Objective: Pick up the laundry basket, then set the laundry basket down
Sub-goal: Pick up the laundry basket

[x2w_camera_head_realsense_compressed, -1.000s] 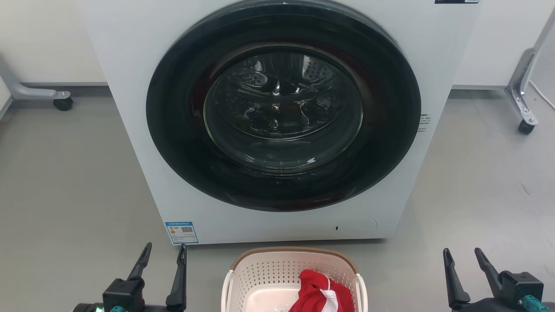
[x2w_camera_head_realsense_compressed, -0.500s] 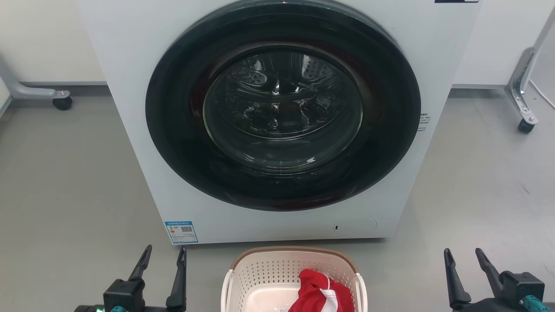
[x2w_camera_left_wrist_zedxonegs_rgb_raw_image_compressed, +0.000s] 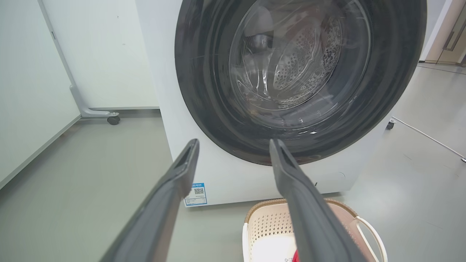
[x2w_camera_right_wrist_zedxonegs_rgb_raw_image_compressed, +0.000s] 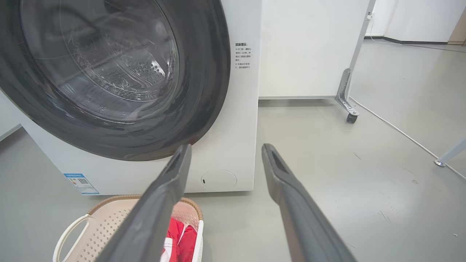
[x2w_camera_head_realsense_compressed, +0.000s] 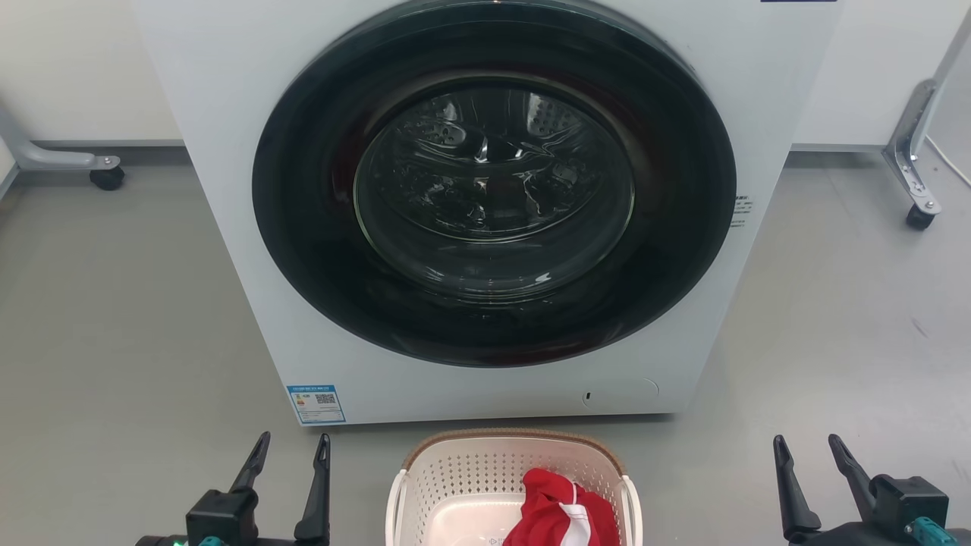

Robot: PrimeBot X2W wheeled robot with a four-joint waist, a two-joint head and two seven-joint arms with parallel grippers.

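Beside laundry basket [x2w_camera_head_realsense_compressed: 455,479], left gripper [x2w_camera_head_realsense_compressed: 294,438] parted

Test lab: washer [x2w_camera_head_realsense_compressed: 485,212], castered partitions [x2w_camera_head_realsense_compressed: 914,174], bare floor [x2w_camera_head_realsense_compressed: 114,318].

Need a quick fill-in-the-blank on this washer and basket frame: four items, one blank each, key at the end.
1. The cream perforated plastic laundry basket with a brown woven-look rim stands on the grey ____.
2. A crumpled ____ cloth lies inside it.
3. The round dark glass door of the white washer behind it is ____.
4. The left gripper and the right gripper hold nothing; both are ____.

Missing words: floor; red; shut; open.
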